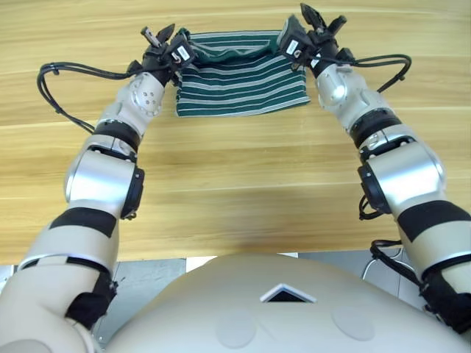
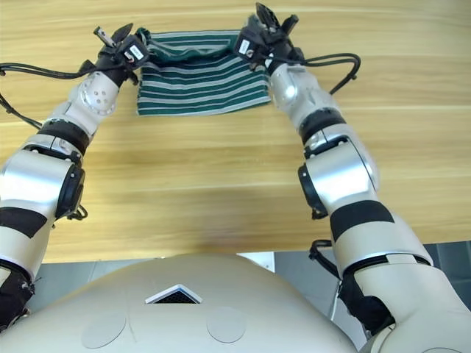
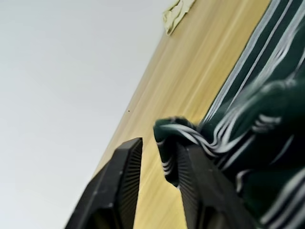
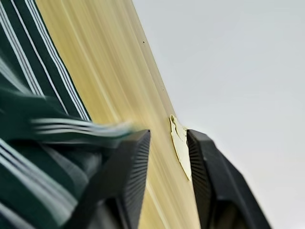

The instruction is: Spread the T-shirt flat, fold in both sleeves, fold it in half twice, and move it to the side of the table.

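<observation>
The green, white-striped T-shirt [image 1: 239, 84] lies folded into a rectangle at the far middle of the wooden table [image 1: 235, 191], its far edge rumpled and slightly raised. My left gripper [image 1: 158, 35] is at the shirt's far left corner. In the left wrist view this gripper [image 3: 159, 143] is open, and a bunched fold of the T-shirt [image 3: 176, 138] rests against one finger [image 3: 200, 191]. My right gripper [image 1: 320, 20] is at the far right corner. It is also open [image 4: 167, 133], with bare table between its fingers and the striped cloth [image 4: 43, 129] beside them.
Black cables loop out from both wrists over the table, on the left [image 1: 51, 81] and on the right [image 1: 390, 62]. A small pale scrap [image 3: 177, 12] sits at the table's far edge. Bare wood stretches to the left, right and front of the shirt.
</observation>
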